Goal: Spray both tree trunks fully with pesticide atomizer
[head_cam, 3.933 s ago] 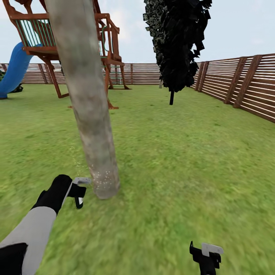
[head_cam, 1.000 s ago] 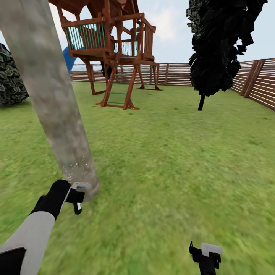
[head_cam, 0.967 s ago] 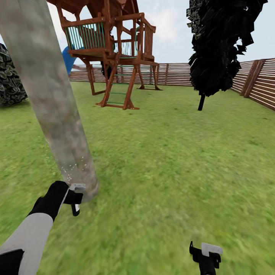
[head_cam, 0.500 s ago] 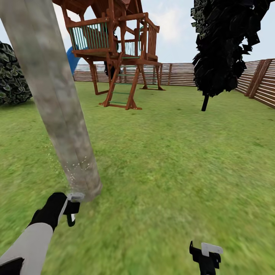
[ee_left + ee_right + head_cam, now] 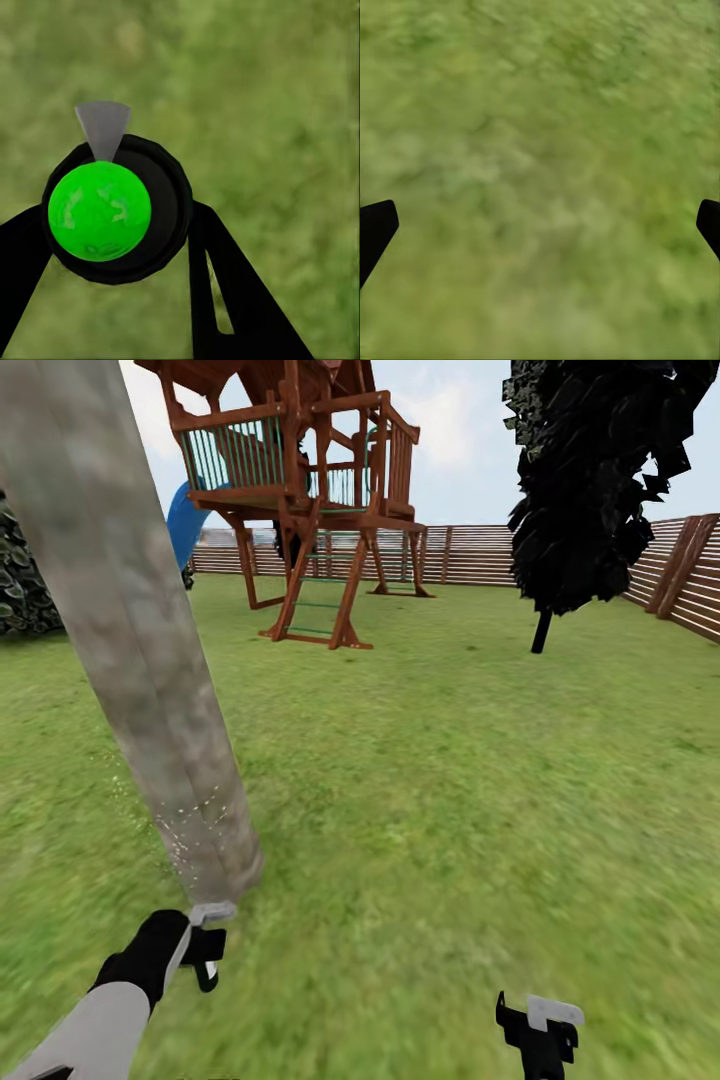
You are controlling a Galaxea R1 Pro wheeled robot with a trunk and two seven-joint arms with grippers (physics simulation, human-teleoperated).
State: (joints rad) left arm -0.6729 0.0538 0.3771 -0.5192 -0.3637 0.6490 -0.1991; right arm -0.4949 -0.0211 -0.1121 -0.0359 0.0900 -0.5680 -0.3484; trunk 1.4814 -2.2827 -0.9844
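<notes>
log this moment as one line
left pincer: shut on atomizer | near tree trunk base | right pincer: open over grass

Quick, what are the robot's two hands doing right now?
Left tool: shut on the pesticide atomizer, by the tree trunk.
Right tool: open, holding nothing, over grass.

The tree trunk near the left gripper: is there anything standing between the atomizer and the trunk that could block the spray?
Nothing visible. In the head view the left gripper holds the atomizer just short of the tree trunk; between them lies only grass, and pale spray specks dot the lower bark.
</notes>
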